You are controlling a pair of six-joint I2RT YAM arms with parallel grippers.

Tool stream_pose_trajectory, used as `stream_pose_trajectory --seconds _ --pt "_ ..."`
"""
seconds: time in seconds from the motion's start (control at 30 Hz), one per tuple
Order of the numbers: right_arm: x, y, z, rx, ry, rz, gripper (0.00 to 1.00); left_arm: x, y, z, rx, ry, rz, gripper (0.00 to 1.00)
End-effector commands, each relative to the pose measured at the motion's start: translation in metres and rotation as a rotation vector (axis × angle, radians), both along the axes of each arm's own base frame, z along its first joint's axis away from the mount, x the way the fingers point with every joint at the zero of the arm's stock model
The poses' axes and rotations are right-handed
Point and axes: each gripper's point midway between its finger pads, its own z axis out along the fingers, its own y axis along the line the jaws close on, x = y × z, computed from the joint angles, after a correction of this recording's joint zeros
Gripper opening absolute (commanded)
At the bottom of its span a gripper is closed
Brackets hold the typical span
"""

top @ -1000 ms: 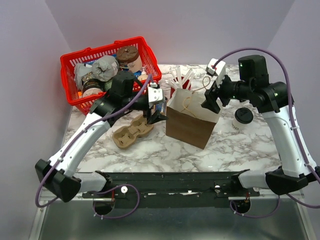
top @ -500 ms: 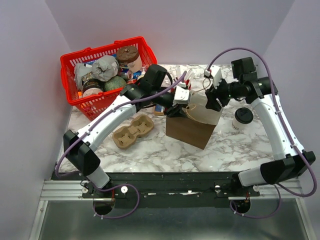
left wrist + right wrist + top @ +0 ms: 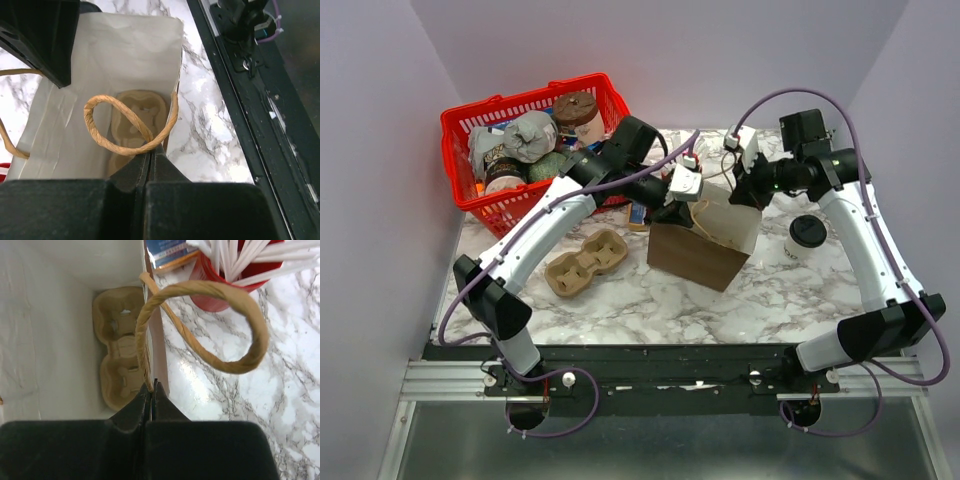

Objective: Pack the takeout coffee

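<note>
L gripper (image 3: 152,153): jaws pinched tight on one rim of the bag (image 3: 692,258), right where a twisted paper handle (image 3: 127,131) is fixed. That loop lies curled over the bag's mouth.

R gripper (image 3: 151,386): jaws likewise clamped together on the opposite rim, at the base of the second handle (image 3: 210,325). This loop flops outward over the marble. From the top view, L gripper sits at the left side of the mouth and R gripper at the right side, w/ the opening spread btw them.

Bag stands upright on the table (image 3: 650,310), brown outside, white inside. Flat on its bottom lies a pulp cup carrier (image 3: 120,355), seen from both wrist cams.

Coffee cup (image 3: 807,234): cream paper w/ black lid, upright on the table to the right of the bag. It's outside the bag, apart from it, beside the R forearm and clear of both grippers.

Red cup (image 3: 223,286) w/ white cutlery (image 3: 240,255) stands just past the rim that R gripper holds. A spare carrier (image 3: 585,262) lies on the marble left of the bag, below the L arm. Red basket (image 3: 525,96) sits at the far-left corner, packed w/ tubs and wrapped items.
</note>
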Motion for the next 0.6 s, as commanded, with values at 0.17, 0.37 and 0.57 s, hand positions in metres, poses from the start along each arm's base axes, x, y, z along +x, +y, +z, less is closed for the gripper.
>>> stream_pose_trajectory --seconds 0.17,0.37,0.57 --pt "-0.003 0.02 0.088 0.164 -0.178 0.065 0.01 -0.017 0.001 0.104 -0.234 -0.098 0.031 0.0" --pt "-0.008 0.018 0.113 0.177 -0.229 0.054 0.01 -0.02 -0.001 0.126 -0.279 -0.044 0.066 0.0" --pt "-0.016 0.018 0.124 0.195 -0.215 0.049 0.01 -0.021 -0.003 0.136 -0.313 -0.005 0.077 0.0"
